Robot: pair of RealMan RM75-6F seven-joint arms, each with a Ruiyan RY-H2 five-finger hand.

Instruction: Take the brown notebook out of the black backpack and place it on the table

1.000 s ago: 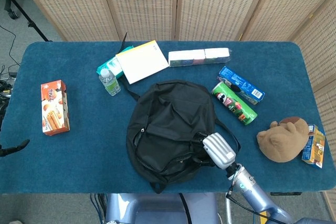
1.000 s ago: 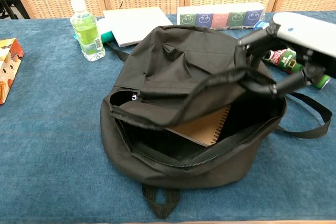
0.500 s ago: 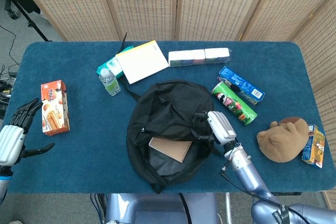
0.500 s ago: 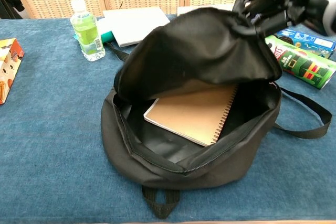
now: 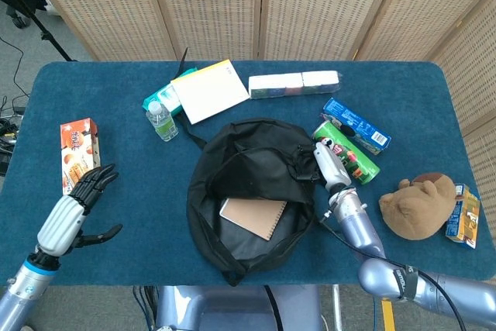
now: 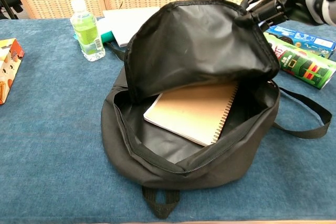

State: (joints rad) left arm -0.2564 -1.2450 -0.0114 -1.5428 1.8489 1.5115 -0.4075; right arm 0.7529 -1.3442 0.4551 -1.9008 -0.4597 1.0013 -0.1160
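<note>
Head view shows the right hand (image 5: 324, 162) pinching the black backpack (image 5: 249, 191) flap up, the brown notebook (image 5: 253, 218) exposed just below-left of it. Left hand (image 5: 74, 211), fingers spread and empty, should next reach inside for it.

The backpack (image 5: 252, 191) lies at the centre of the table (image 5: 124, 153), with the notebook (image 5: 253, 217) inside its open compartment. Behind the backpack lie the pad (image 5: 210, 90) and the tissue row (image 5: 294, 84). The bottle (image 5: 162, 121) stands behind and left of the backpack; the snack box (image 5: 80, 158) lies well to its left. Right of the backpack lie 2 items: the can (image 5: 346, 152) and the biscuit box (image 5: 356, 125) behind it. The plush toy (image 5: 419, 205) lies further right.
</note>
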